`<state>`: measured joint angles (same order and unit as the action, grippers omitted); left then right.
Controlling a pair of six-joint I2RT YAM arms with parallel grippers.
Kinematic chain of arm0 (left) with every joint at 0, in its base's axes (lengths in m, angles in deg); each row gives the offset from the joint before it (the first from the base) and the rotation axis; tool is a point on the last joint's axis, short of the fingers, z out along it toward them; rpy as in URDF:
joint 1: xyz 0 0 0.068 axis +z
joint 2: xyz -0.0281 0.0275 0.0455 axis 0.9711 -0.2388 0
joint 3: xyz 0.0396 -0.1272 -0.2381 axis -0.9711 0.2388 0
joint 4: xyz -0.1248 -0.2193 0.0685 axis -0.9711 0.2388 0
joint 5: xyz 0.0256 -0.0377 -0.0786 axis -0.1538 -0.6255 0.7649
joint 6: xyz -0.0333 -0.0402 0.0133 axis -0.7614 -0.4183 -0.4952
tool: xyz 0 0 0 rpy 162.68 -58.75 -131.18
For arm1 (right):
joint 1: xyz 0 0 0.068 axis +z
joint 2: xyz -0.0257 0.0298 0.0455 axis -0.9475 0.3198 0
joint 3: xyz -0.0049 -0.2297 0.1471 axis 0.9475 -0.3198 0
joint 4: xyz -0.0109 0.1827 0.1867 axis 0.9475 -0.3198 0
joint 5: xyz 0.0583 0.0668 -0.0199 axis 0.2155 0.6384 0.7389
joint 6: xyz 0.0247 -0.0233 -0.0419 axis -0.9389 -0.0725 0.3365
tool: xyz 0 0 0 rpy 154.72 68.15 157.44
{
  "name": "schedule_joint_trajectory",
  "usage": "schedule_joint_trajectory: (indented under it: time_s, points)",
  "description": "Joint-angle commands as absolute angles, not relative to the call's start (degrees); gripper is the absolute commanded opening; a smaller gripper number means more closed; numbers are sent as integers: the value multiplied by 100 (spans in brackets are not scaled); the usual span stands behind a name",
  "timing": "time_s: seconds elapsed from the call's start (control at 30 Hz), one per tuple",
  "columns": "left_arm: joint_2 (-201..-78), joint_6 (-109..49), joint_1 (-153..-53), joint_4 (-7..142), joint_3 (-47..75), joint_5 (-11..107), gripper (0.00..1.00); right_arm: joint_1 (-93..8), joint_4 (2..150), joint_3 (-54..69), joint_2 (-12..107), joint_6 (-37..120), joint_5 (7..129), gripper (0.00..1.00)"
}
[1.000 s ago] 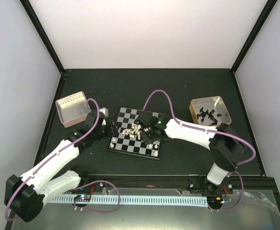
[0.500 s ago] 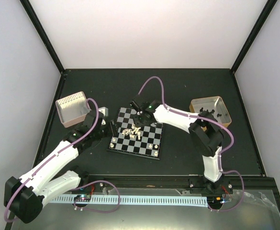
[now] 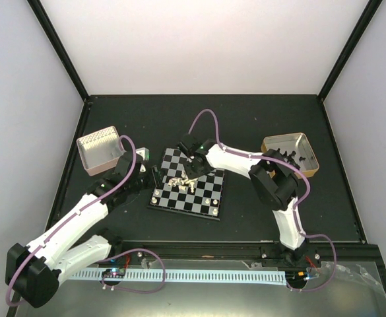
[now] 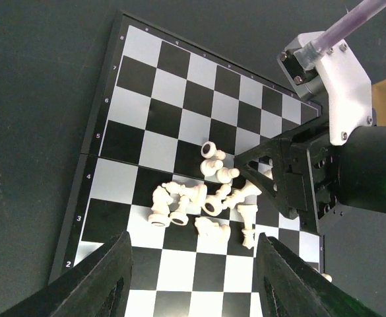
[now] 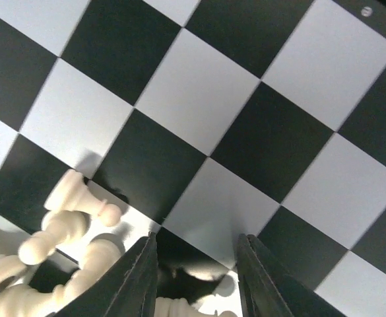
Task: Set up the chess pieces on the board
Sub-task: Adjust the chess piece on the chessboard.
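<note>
The board (image 3: 179, 199) lies in the middle of the table, checkered black and silvery grey. Several cream-white chess pieces (image 3: 177, 181) lie toppled in a heap on its left half. They also show in the left wrist view (image 4: 206, 198) and the right wrist view (image 5: 70, 221). A few white pieces (image 3: 208, 200) stand on the near rows. My left gripper (image 3: 154, 178) is open at the board's left edge, its jaws (image 4: 193, 264) wide apart over bare squares below the heap. My right gripper (image 3: 190, 173) is open just over the board (image 5: 212, 86) beside the heap, empty (image 5: 196, 264), with one piece lying low between its fingers.
A pinkish tin (image 3: 100, 150) stands left of the board, close to my left arm. A tan tin (image 3: 289, 153) with several black pieces stands at the right. My right gripper's black body (image 4: 298, 178) fills the space right of the heap.
My right gripper has moved from the board's right middle to its far side next to the heap, and its arm has folded back. The left arm has barely moved.
</note>
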<state>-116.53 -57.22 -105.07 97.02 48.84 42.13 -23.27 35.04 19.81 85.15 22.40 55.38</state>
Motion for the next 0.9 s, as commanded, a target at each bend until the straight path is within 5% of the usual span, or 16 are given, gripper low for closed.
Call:
schedule_joint_trajectory:
  time_s: [0.0, 0.6, 0.87]
  points:
    - [-11626, -5691, -10464, 9643, 4863, 4185, 53, -2404, 3433, 1746, 8355, 2233, 5216, 34]
    - [-11613, -5744, -10464, 9687, 4863, 4255, 53, -2639, 4004, 902, 7589, 2142, 6385, 37]
    - [-11565, -5737, -10466, 9723, 4871, 4226, 53, -2648, 4256, 774, 7439, 3301, 6975, 37]
